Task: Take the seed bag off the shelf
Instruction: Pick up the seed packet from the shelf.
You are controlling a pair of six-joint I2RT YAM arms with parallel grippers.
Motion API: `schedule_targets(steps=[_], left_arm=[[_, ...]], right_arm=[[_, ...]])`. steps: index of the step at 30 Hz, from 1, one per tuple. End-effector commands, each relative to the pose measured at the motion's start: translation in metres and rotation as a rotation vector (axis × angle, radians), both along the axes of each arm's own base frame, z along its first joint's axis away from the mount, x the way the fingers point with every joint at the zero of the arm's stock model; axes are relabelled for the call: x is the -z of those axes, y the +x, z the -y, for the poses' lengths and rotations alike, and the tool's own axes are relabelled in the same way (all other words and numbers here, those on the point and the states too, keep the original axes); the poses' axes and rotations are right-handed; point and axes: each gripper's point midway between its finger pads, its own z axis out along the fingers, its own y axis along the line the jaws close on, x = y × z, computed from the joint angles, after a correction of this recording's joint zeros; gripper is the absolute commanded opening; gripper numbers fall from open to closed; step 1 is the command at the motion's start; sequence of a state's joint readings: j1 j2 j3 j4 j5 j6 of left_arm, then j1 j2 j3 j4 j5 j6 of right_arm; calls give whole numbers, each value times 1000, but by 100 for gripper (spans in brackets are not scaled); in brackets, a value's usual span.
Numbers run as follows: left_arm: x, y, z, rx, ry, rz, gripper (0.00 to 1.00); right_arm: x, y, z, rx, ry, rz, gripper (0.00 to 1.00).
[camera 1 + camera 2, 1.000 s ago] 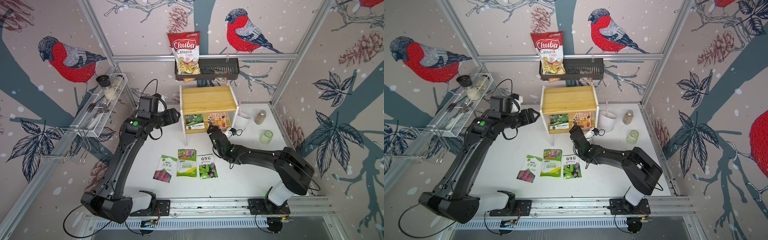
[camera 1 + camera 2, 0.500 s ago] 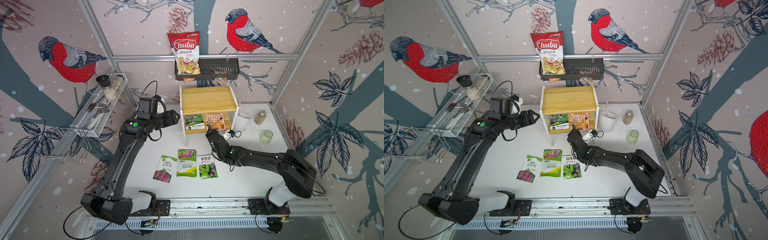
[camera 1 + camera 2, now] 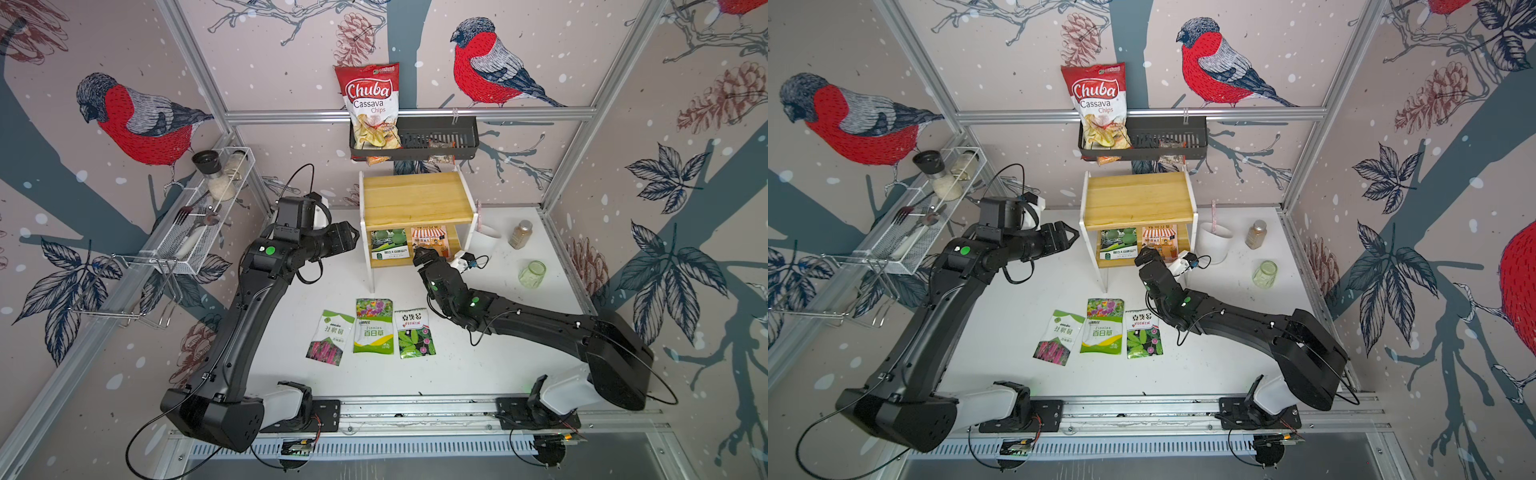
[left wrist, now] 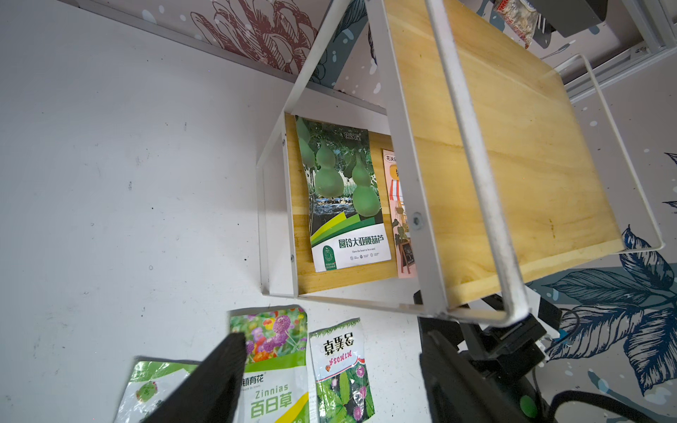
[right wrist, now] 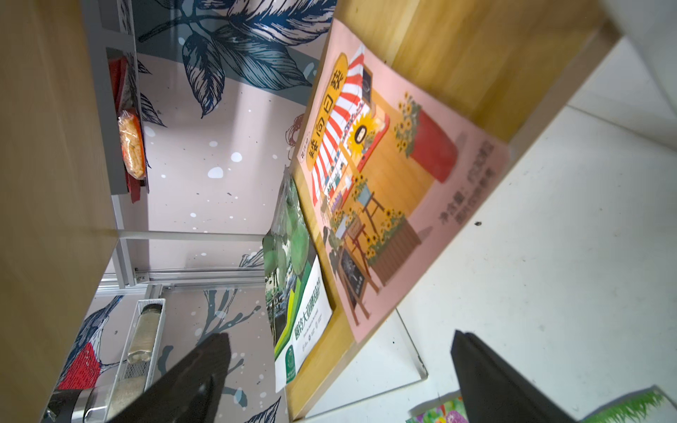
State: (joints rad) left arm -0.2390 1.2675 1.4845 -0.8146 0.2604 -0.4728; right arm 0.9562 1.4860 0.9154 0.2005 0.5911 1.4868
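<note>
Facing shelf [image 3: 415, 195]: right claw [image 3: 426, 254] spread wide, empty, before pink bag [image 5: 384, 175].
Left claw [image 3: 1073, 237]: released, hovering beside shelf.
Risk: flat bag slips the pinch; green bag [image 3: 390, 243] gets shoved.

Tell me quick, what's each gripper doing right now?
Left gripper: open, empty, beside the shelf.
Right gripper: open, empty, in front of the pink seed bag on the lower board.
</note>
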Motion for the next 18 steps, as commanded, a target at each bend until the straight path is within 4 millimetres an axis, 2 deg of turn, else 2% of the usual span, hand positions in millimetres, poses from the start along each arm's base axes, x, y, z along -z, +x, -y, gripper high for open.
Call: schedule_targets(steps=[1,6,12,15,18], left_arm=[[-5,2,1,6,-8,24,79],[-2,2,2,14,-3,18,79],[0,1,2,19,-1,10,79],[0,1,2,19,-2,10,79],[-1,1,1,19,2,11,79]], right_arm=[[5,8,12,42,-29,1,100],[23,19,15,66,-35,-24,100],[45,28,7,57,-55,-53,100],[55,26,3,41,-66,-72,98],[56,20,0,30,-72,-77,94]])
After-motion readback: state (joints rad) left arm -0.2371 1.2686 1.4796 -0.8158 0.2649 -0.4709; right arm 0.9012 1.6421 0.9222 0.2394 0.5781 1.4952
